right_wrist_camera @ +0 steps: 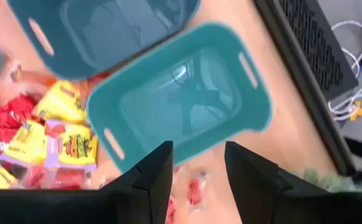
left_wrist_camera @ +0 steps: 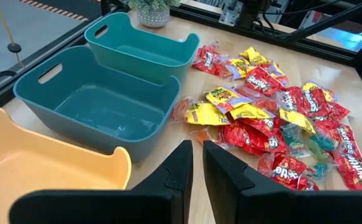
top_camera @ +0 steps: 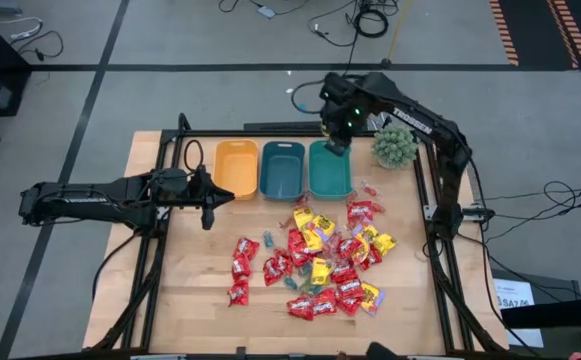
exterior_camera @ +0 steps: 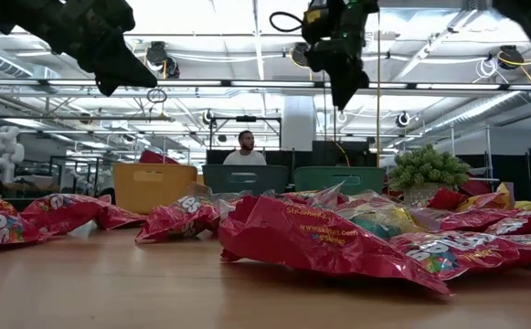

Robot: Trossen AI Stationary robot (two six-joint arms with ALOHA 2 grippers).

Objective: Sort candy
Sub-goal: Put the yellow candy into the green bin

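The right gripper [top_camera: 338, 143] hangs over the green bin [top_camera: 329, 168], at 12 o'clock on the table [top_camera: 200, 290]. Its fingers are apart and hold nothing. Next to that bin sit a blue bin [top_camera: 281, 168] and an orange bin [top_camera: 236, 167]. A plant [top_camera: 394, 146] stands at 1 o'clock. The left gripper [top_camera: 208, 213] waits at 9 o'clock, fingers almost together, with nothing in them. The candy [top_camera: 322, 260] lies in a pile on the table, from the middle out to 4 o'clock.
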